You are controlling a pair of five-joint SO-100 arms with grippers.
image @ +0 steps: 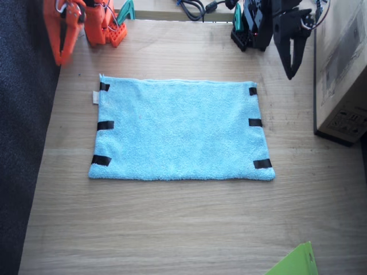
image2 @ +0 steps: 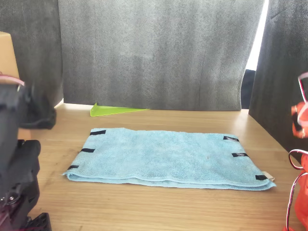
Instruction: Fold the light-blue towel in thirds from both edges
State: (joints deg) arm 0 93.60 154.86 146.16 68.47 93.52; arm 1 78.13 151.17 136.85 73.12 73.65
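Note:
The light-blue towel lies flat and spread out in the middle of the wooden table. Three black tape strips mark each short edge, one edge towards the right arm and the other edge towards the left arm. A small white tag sticks out near a corner. My orange right gripper hangs raised beyond the towel's far corner, jaws together. At the opposite far corner my black left gripper is also raised, pointing down, jaws together. Neither touches the towel.
A cardboard box stands close beside the left arm. A lime-green sheet corner pokes onto the table's near edge. Dark foam panels wall the scene. Cables lie behind the arm bases.

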